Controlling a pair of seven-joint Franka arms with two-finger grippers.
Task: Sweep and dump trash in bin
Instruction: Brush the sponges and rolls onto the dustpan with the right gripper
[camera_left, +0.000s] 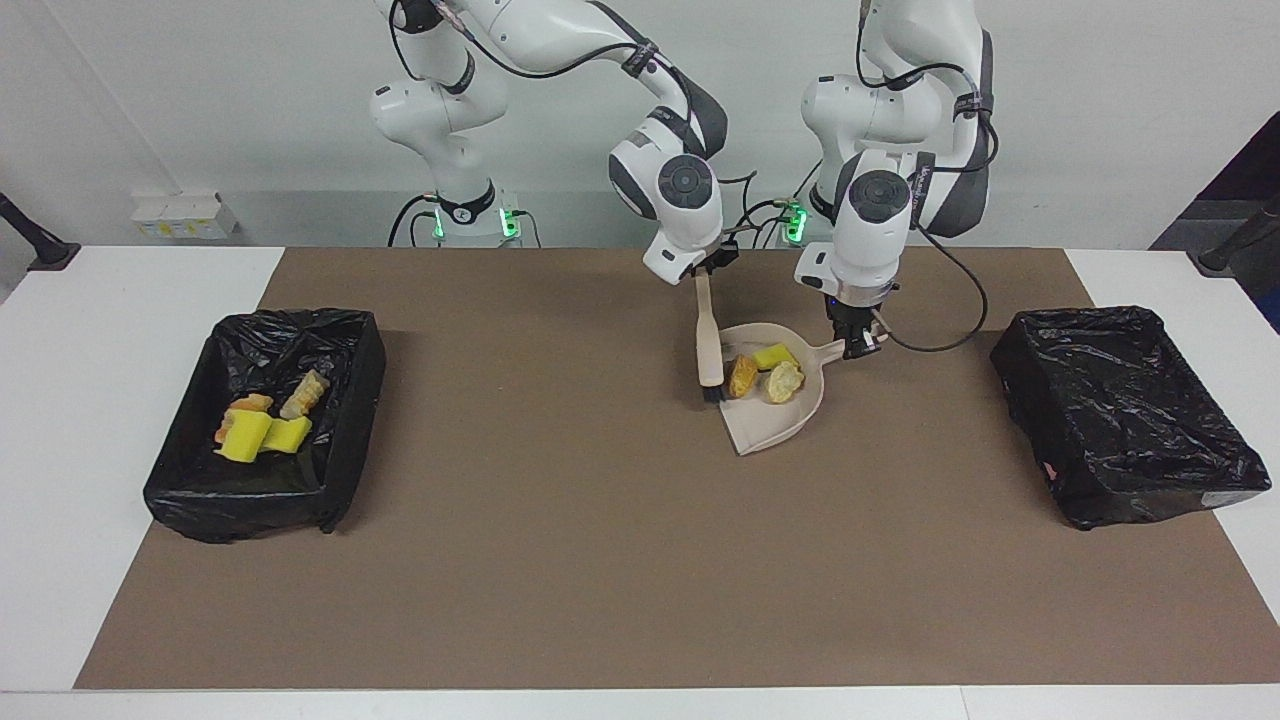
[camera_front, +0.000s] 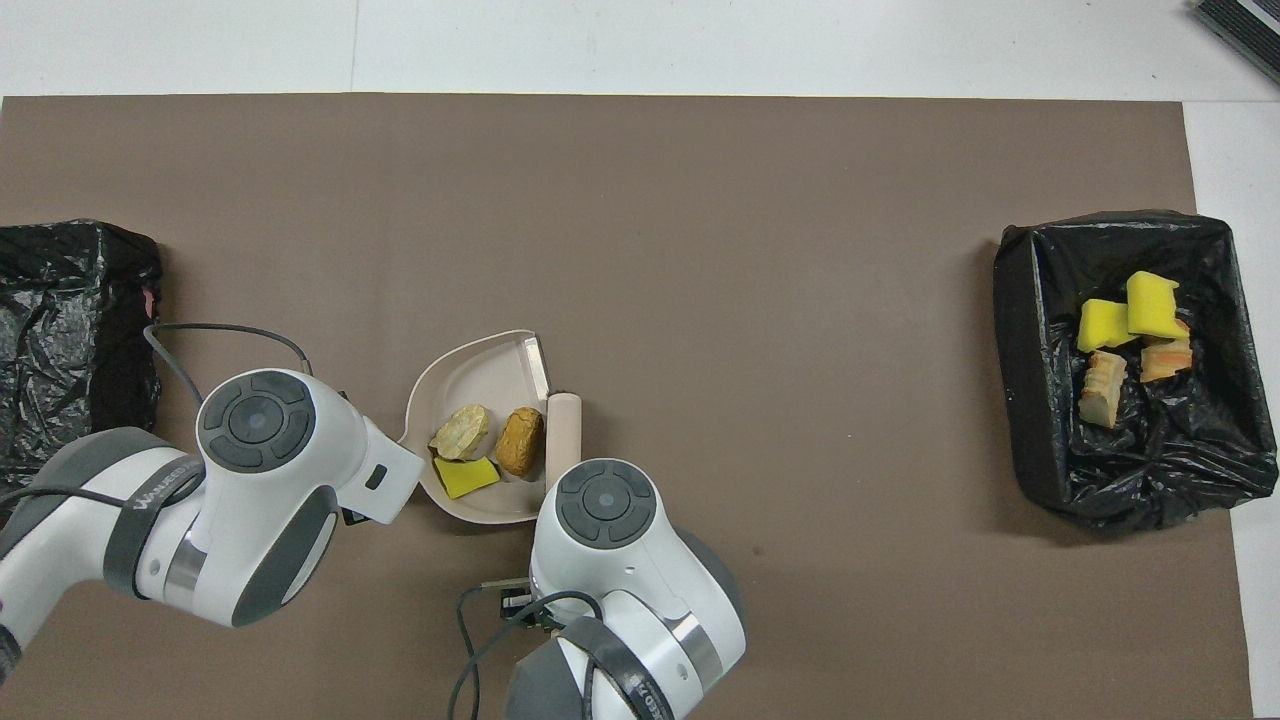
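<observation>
Right gripper (camera_left: 703, 276) is closed on the top end of the beige brush (camera_left: 709, 345), which hangs w/ bristles down at the open mouth of the dustpan (camera_left: 775, 425); the bristles sit right at the pan's edge, just beside a tan-brown lump (camera_left: 742, 375). Left gripper (camera_left: 862, 345) is closed on the dustpan's handle, pan flat on the brown mat (camera_left: 600, 560) near the middle of the desk (camera_left: 110, 330). Inside the pan: 3 pcs of trash, i.e. that brown lump, a pale bread-like lump (camera_left: 784, 381) next to it, and a yellow wedge (camera_left: 774, 355) nearer to the robots. The other 4 pcs lie in the black-lined bin (camera_left: 345, 470) toward the right arm's end: 2 yellow wedges (camera_left: 262, 435) touching each other, plus 2 tan pcs (camera_left: 304, 393) nearer to the robots. A second black-lined bin (camera_left: 1130, 440) sits toward the left arm's end. In the overhead view the brush handle (camera_front: 562, 440) runs along the pan's mouth, and the right wrist covers its gripped end.
</observation>
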